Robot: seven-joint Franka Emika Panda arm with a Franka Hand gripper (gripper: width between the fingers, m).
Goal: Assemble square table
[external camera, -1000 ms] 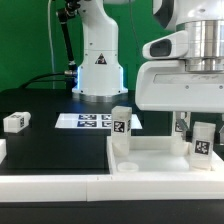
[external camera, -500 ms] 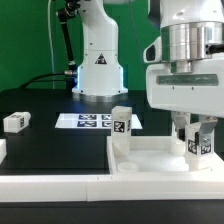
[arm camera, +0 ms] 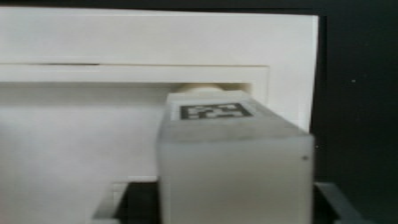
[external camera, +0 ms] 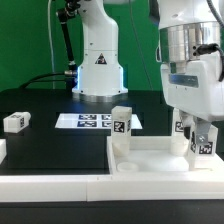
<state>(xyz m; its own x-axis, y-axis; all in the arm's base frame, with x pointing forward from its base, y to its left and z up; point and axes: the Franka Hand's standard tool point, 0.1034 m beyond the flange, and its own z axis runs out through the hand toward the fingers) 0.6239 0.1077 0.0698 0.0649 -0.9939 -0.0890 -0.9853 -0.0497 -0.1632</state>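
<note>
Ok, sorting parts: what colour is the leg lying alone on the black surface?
White leg with a black-and-white tag; exterior view shows it best.

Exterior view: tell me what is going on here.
The arm is down over the square panel, its jaws standing either side of an upright leg at the panel's side on the exterior view's right. The wrist view shows that leg between them, but not whether they are clamped. A second leg stands at the panel's far corner on the exterior view's left. A third leg lies on the black table, apart from the panel.
</note>
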